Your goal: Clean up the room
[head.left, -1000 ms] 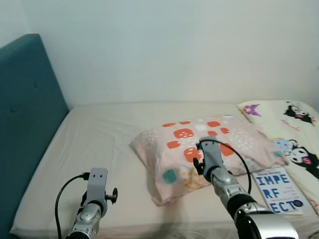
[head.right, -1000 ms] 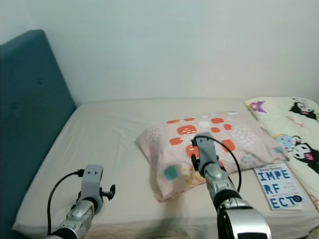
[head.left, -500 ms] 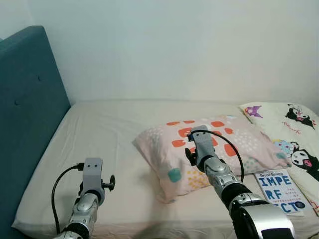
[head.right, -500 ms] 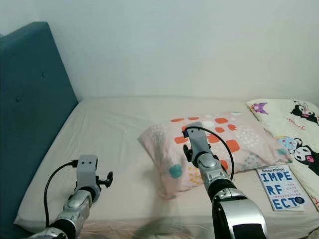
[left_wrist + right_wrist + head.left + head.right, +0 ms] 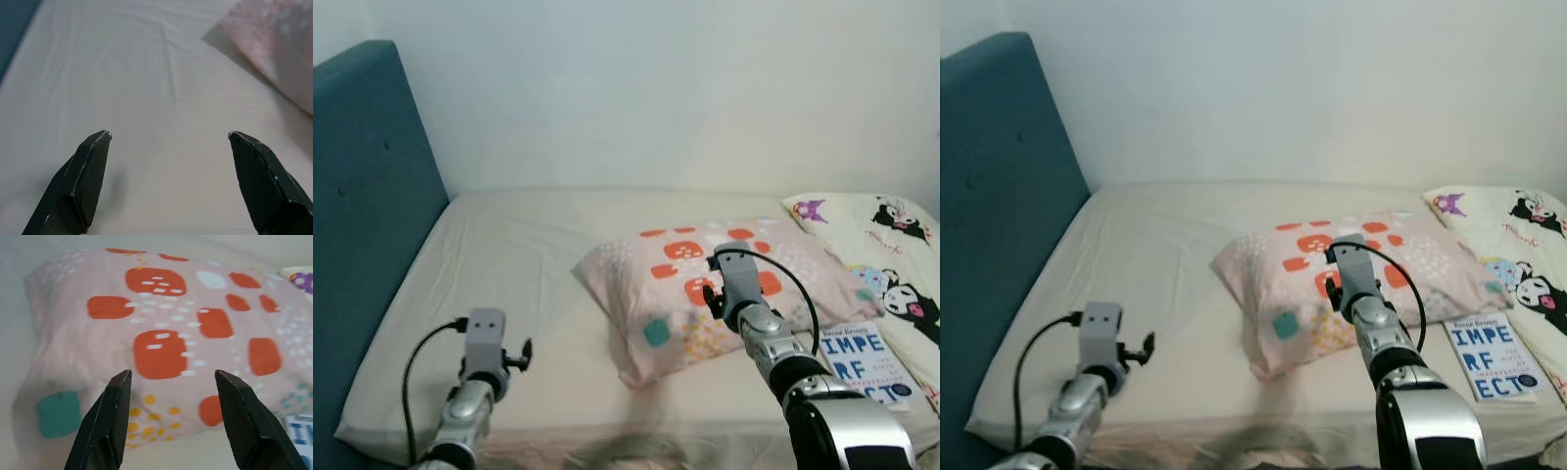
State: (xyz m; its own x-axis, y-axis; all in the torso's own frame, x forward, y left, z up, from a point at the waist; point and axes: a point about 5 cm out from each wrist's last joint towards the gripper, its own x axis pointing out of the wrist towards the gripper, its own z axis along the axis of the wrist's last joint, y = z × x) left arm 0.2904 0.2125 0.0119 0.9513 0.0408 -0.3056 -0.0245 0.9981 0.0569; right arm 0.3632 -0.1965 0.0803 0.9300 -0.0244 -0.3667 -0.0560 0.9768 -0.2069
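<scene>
Pink spotted pillow [image 5: 724, 284] lies askew mid-bed [image 5: 529, 264]. Your right end effector [image 5: 171, 416] hovers over it, fingers spread; left end effector [image 5: 168, 171] spread above sheet. Next: lower, pinch pillow edge.

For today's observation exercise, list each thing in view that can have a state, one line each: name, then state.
Pillow: lying flat on the bed, not held.
Book: closed, cover up, beside the pillow.
Blanket: spread over the bed's right end.
Left gripper: open, above the bare sheet.
Right gripper: open, pointed at the pillow.
</scene>
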